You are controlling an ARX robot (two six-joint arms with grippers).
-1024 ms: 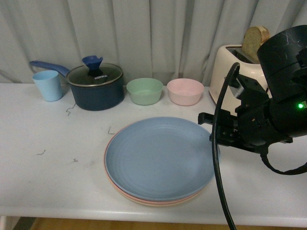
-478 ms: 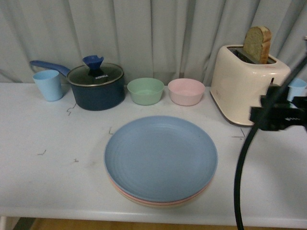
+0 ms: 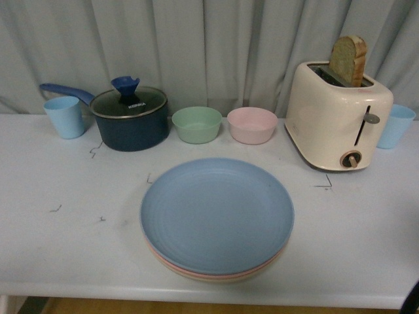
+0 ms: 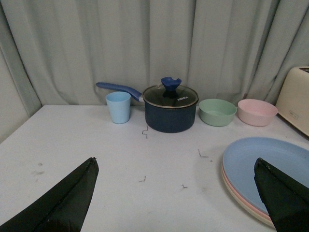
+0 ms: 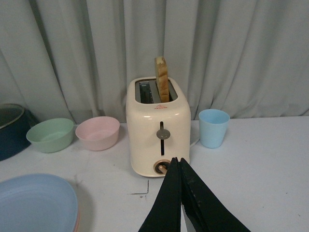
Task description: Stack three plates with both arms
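The three plates lie stacked at the table's front middle. The light blue plate [image 3: 216, 212] is on top, and only thin rims of the pink plate [image 3: 171, 264] and the beige plate [image 3: 226, 279] show under it. Neither arm shows over the table in the front view. My left gripper [image 4: 174, 162] is open and empty, held above the table left of the stack [image 4: 275, 162]. My right gripper [image 5: 176, 160] is shut and empty, its tip in front of the toaster [image 5: 157, 125], with the stack [image 5: 34, 203] off to its side.
Along the back stand a light blue cup [image 3: 63, 116], a dark blue lidded pot [image 3: 129, 118], a green bowl [image 3: 197, 124], a pink bowl [image 3: 253, 125], a cream toaster [image 3: 337, 114] holding bread, and a second blue cup [image 3: 395, 125].
My right arm, which was beside the stack's right edge a second ago, has drawn back to the right and out of the front view. The plates have not moved.
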